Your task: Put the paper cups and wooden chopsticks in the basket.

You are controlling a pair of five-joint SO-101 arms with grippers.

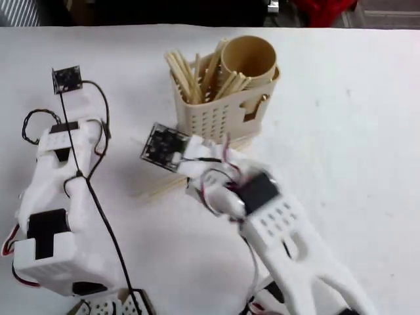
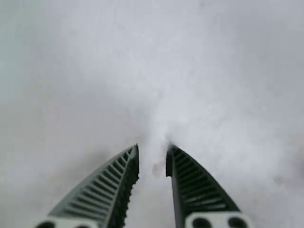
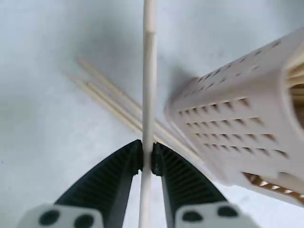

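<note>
- High view: the basket (image 1: 216,118) already holds a paper cup (image 1: 248,58) and a bundle of chopsticks (image 1: 190,75), so most of the task looks done.
- Right wrist view: the right gripper (image 3: 147,159) is clamped on one pale chopstick (image 3: 149,71) just beside the basket's wall.
- A few loose chopsticks (image 3: 104,99) lie on the table (image 1: 354,131) at the basket's foot, yet to be collected.
- The left gripper (image 2: 152,159) hangs over bare table, jaws slightly apart, holding nothing.
- No readable writing or label shows.
</note>
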